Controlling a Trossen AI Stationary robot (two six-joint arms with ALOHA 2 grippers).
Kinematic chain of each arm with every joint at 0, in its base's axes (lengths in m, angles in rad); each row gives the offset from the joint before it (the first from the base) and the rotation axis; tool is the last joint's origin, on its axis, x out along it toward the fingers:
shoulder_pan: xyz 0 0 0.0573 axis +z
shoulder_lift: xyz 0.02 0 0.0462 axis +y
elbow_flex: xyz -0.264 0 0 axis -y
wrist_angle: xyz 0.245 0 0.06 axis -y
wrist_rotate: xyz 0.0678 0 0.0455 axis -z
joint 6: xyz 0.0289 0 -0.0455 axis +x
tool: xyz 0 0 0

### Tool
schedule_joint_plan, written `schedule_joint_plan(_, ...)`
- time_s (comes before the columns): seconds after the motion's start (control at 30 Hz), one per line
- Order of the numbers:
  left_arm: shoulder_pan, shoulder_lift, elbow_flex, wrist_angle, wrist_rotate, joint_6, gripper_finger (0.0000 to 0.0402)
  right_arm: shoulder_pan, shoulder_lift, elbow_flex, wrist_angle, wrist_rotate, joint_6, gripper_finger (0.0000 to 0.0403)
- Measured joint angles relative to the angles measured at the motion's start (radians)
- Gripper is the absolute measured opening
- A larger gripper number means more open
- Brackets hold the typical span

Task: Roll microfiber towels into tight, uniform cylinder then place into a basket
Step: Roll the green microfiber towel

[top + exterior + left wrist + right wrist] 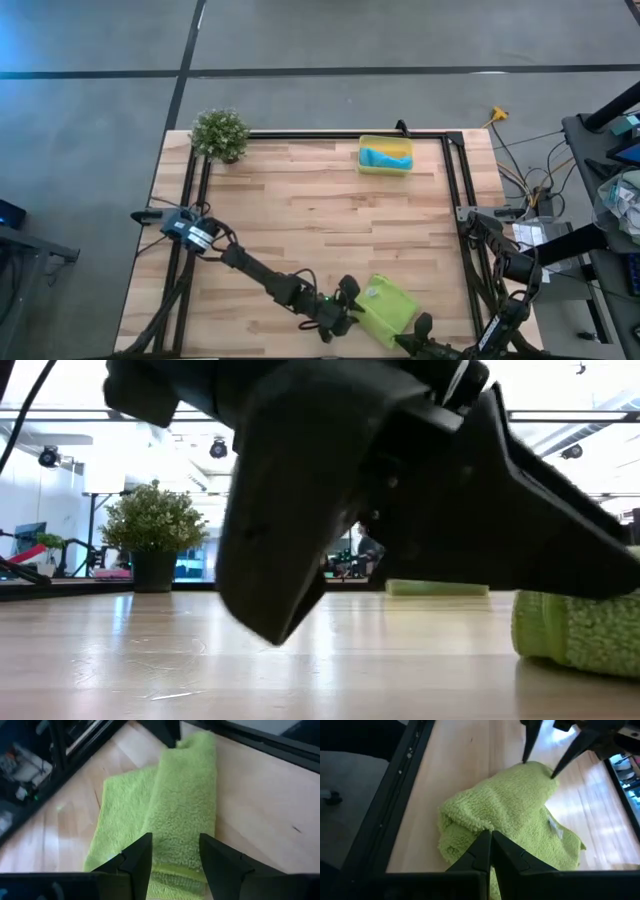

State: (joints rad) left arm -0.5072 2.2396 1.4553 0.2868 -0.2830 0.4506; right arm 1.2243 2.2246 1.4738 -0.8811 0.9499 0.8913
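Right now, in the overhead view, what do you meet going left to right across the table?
Potted plant → left gripper, open at the green towel's end → lime-green towel → right gripper, shut at the towel's other end.

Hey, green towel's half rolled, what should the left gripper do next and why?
Probably close the left gripper on the green towel: its open fingers straddle the roll's end, the shut right gripper sits at the other end, and a flat layer remains unrolled.

A robotics lab or workshop: grey concrete floor (90, 130), loose cables (535, 180), ceiling spotlights (218, 448), black framed wooden table (320, 220).
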Motion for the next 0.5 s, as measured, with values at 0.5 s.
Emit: schedule_joint_plan(0.5,0.036,0.016,0.005,-0.025,0.081,-0.107,0.0147,-0.001,0.000,-0.024,-0.003,-0.032,-0.009,0.0010)
